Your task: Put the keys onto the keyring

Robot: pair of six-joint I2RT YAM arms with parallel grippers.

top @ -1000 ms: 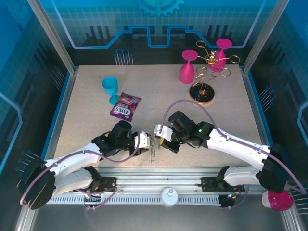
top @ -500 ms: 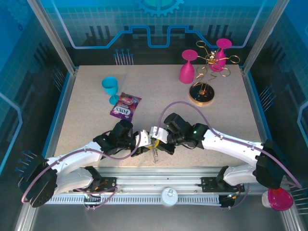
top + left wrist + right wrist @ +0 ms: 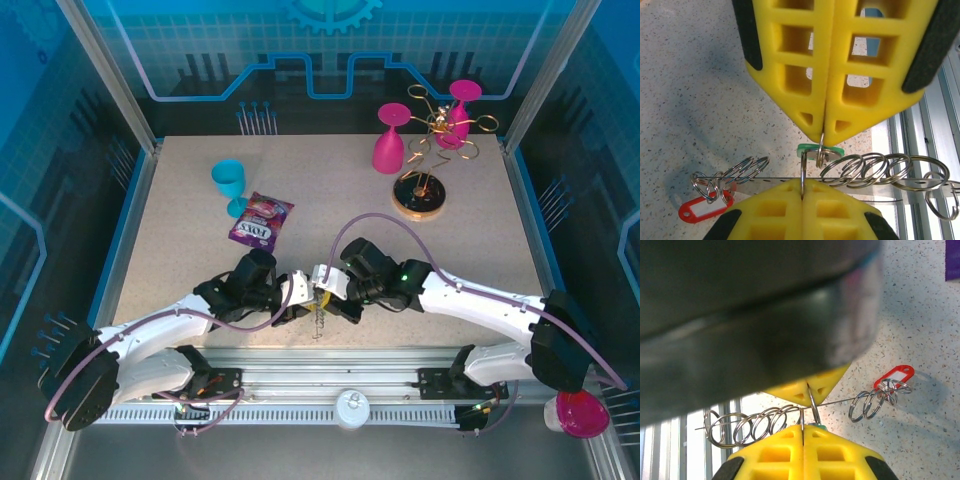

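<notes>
Hardware this thin is light, stiff and slick, best pinched at a loop's edge. Left hand (image 3: 802, 192) and right hand (image 3: 823, 132) are both shut, each nipping a wire loop at the green key (image 3: 812, 149), with the keyring (image 3: 317, 322) between them over the near bench (image 3: 700, 75). Wrist views show the red key (image 3: 702, 210) and ring chain (image 3: 875, 170); overhead gives 1 glint.
</notes>
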